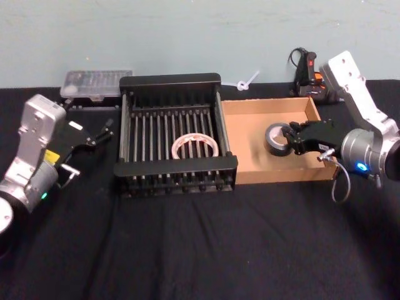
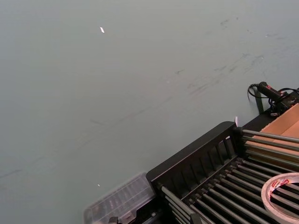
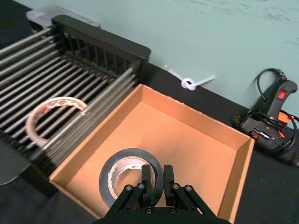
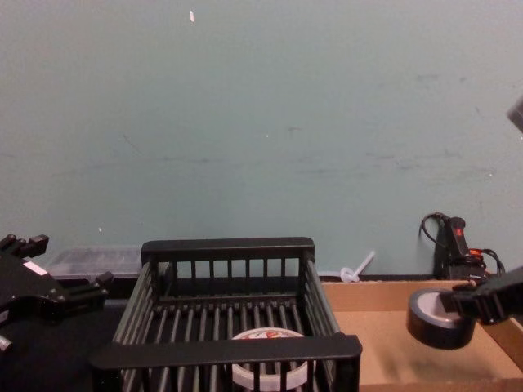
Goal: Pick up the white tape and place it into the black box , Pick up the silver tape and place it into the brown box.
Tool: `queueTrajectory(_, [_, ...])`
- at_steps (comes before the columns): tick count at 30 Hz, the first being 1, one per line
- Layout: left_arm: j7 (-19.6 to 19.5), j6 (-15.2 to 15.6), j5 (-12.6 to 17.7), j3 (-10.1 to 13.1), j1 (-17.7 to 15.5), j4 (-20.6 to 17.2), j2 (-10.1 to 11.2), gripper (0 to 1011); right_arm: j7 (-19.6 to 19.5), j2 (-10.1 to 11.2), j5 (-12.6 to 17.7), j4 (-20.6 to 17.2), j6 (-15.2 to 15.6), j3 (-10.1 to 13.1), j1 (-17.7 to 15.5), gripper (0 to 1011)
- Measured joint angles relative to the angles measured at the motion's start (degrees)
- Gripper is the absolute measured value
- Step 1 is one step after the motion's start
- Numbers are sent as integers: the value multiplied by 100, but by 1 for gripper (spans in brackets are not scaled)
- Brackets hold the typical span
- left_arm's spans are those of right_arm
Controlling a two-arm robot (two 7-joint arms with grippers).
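Silver tape [image 3: 131, 173] pinched by the right gripper [image 3: 155, 183], fingers [image 3: 146, 177] closed across the roll's wall, 1 inside the core and 1 outside, roll hanging just ahead of the fingertips over the brown box [image 3: 243, 163]; from the chest view, still clear of the box floor and tilted a little. Probably light and stiff, a rigid ring with a slick dark outer wrap, so a grip across the wall seems the right hold; likely to swing or slip if pinched loosely, not fragile. Beyond the fingertips, past the box wall, white tape [image 1: 195, 145] lying flat on the slatted floor of the black box [image 1: 170, 81], so that half looks done. Similar handling judged for it: light, stiff, flat, best taken by the rim wall. Left gripper [image 1: 102, 135] parked beside the black box on its far side from the right fingers, jaws apart and holding nothing. Counted: 2 tape rolls, 1 white and 1 silver; 2 boxes, 1 black and 1 brown; 2 grippers. Further out, 1 glue gun [image 3: 273, 114] behind the brown box, 1 clear case [image 1: 97, 83] behind the left gripper, 1 white tie [image 3: 189, 84] by the wall.
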Motion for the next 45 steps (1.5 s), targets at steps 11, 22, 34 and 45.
queueTrajectory(11, [0, 0, 0, 0, 0, 0, 0, 1001, -113, -268, -166, 405, -59, 99, 137, 160])
queueTrajectory(22, [0, 0, 0, 0, 0, 0, 0, 1002, -107, -249, -163, 388, -59, 87, 137, 160])
queueTrajectory(34, [0, 0, 0, 0, 0, 0, 0, 1001, -103, -241, -159, 376, -58, 79, 133, 341])
queueTrajectory(45, [0, 0, 0, 0, 0, 0, 0, 1001, -97, -236, -155, 369, -57, 72, 133, 700])
